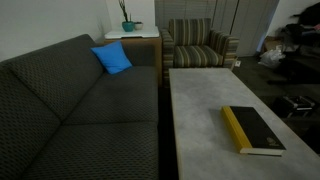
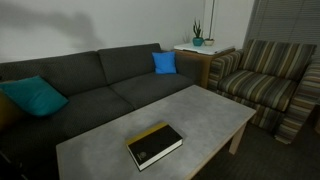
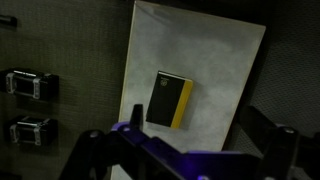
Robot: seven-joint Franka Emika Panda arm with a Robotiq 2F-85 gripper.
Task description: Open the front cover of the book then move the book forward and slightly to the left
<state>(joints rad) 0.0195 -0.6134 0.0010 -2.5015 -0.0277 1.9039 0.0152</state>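
Note:
The book (image 1: 252,130) lies closed and flat on the grey coffee table (image 1: 200,95). Its black front cover (image 1: 258,131) faces up, and the yellow spine (image 1: 235,127) runs along one long edge. It also shows in an exterior view (image 2: 155,146) near the table's (image 2: 195,112) front edge. In the wrist view the book (image 3: 169,101) is far below, on the table (image 3: 220,55). My gripper (image 3: 190,145) shows only in the wrist view. It is high above the table, with its fingers wide apart and empty.
A dark grey sofa (image 1: 70,110) runs along one long side of the table, with a blue cushion (image 1: 113,58) and a teal cushion (image 2: 35,96). A striped armchair (image 2: 268,78) stands beyond the table's end. A side table with a plant (image 2: 197,42) stands between the sofa and the armchair.

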